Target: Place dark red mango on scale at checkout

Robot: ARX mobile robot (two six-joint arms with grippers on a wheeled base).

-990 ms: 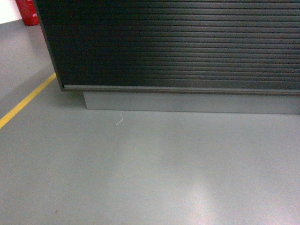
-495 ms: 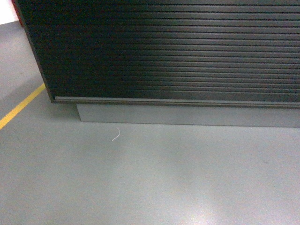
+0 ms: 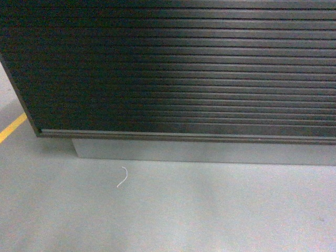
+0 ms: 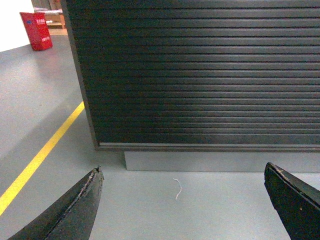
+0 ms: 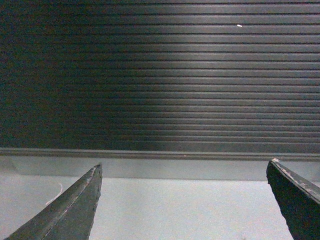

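We see checkout (image 3: 178,68) front: dark ribbed slats, satin sheen. Base (image 3: 210,153): smooth matt grey. Floor (image 3: 210,210): grey, semi-gloss, faint glare. Gripper fingers (image 4: 70,210): matt black, scuffed edges; thin white strand (image 3: 123,177) at 7 o'clock.

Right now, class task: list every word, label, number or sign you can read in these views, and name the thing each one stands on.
No text can be read in any view.
Red container, far left in the left wrist view: it bears a bluish patch, too small and blurred to read.
Checkout front: plain ribbed slats, no lettering.
Yellow floor line: a plain stripe, no words.
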